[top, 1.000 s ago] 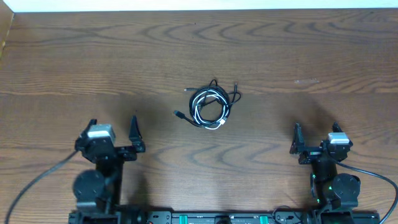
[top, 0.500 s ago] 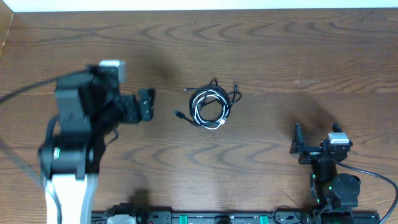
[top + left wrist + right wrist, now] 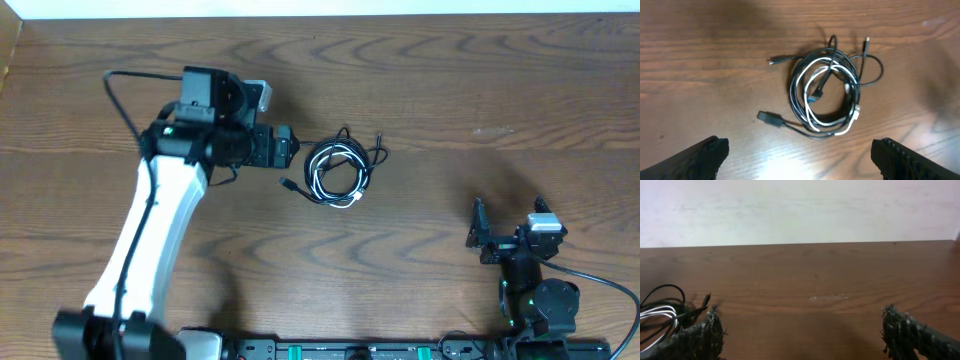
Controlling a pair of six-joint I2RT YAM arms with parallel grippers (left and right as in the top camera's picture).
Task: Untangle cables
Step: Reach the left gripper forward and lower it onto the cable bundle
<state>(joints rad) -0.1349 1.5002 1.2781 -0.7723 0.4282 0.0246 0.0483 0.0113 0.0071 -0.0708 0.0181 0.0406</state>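
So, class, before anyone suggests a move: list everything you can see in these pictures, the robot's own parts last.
black cables: two, black, coiled together mid-table
white cable: one, white, looped into the same bundle
table: one, brown wood, under everything
wall: one, white, beyond the far table edge
arm cords: two, thick black, one trailing from each arm
left arm: one, white and black, stretched out to the bundle's left
right arm: one, black, folded at the near right edge
left fingers: two, black, open, near the bundle, not touching it
right fingers: two, black, open, holding nothing
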